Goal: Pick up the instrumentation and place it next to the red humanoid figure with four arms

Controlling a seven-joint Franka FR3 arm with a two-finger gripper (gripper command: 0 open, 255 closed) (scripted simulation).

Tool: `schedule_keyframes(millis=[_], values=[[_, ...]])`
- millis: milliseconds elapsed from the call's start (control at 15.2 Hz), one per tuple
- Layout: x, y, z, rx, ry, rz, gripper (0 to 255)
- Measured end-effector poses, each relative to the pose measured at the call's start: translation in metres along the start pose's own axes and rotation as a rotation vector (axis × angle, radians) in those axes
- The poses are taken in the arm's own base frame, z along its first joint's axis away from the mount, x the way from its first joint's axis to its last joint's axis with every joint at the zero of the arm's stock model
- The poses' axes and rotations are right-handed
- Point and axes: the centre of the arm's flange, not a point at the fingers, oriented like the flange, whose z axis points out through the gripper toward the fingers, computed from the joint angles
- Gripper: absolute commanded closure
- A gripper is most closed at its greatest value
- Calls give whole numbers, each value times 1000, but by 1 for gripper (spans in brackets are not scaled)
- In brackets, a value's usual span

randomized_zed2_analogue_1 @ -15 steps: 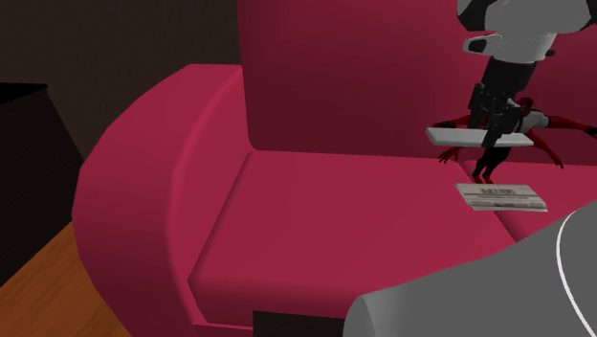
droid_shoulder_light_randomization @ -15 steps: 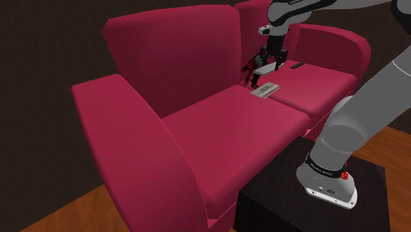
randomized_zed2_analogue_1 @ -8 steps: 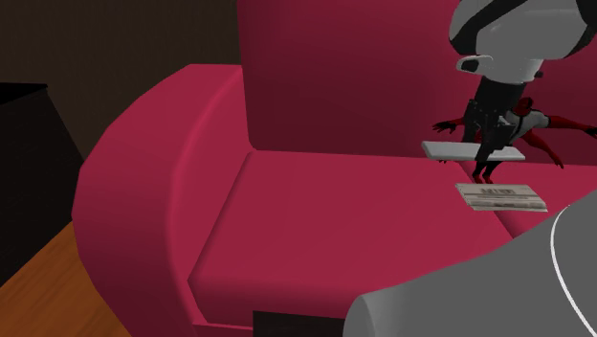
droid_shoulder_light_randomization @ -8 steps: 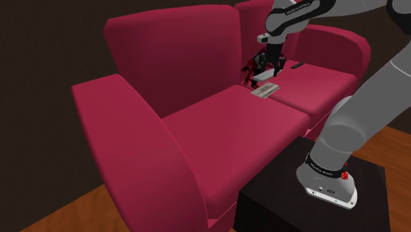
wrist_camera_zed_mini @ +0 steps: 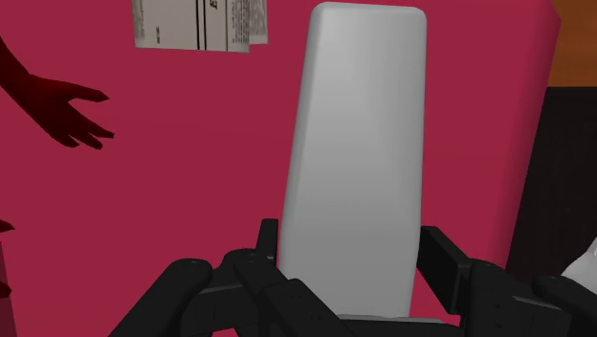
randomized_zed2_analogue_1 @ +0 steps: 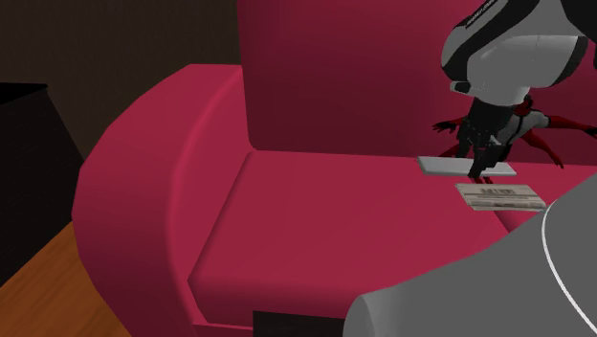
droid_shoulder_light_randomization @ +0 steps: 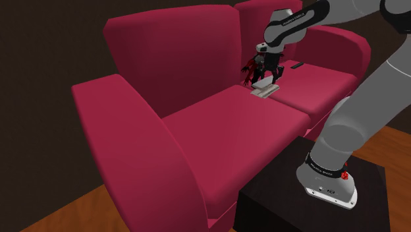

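Observation:
The instrumentation is a flat grey-white slab [wrist_camera_zed_mini: 356, 153], clasped between my gripper's [wrist_camera_zed_mini: 346, 263] fingers. In the second exterior view the slab [randomized_zed2_analogue_1: 450, 167] hangs level, just above the red sofa seat [randomized_zed2_analogue_1: 335, 211], with the gripper [randomized_zed2_analogue_1: 483, 153] over it. Behind it stands the red humanoid figure [randomized_zed2_analogue_1: 545, 129], its dark arms spread in the air; one of its hands [wrist_camera_zed_mini: 62, 110] shows beside the slab. In the shoulder view the gripper [droid_shoulder_light_randomization: 270, 74] holds the slab [droid_shoulder_light_randomization: 267, 84] in front of the figure [droid_shoulder_light_randomization: 249, 68].
A printed paper leaflet [randomized_zed2_analogue_1: 499, 196] lies on the seat just before the slab, seen also as the leaflet [wrist_camera_zed_mini: 199, 23]. A small dark object [droid_shoulder_light_randomization: 296, 64] rests on the far cushion. The sofa's thick armrest [droid_shoulder_light_randomization: 138, 145] rises near the camera. My stand [droid_shoulder_light_randomization: 309, 198] sits by the sofa front.
The gripper has come down with the slab toward the seat, drifting slightly to the second exterior view's left, closer to the leaflet.

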Motion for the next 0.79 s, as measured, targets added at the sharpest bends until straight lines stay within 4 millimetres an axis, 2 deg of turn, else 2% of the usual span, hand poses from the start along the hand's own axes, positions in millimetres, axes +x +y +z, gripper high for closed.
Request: schedule_keyframes(millis=[792], values=[[-1,1,64,0,0,0,255]])
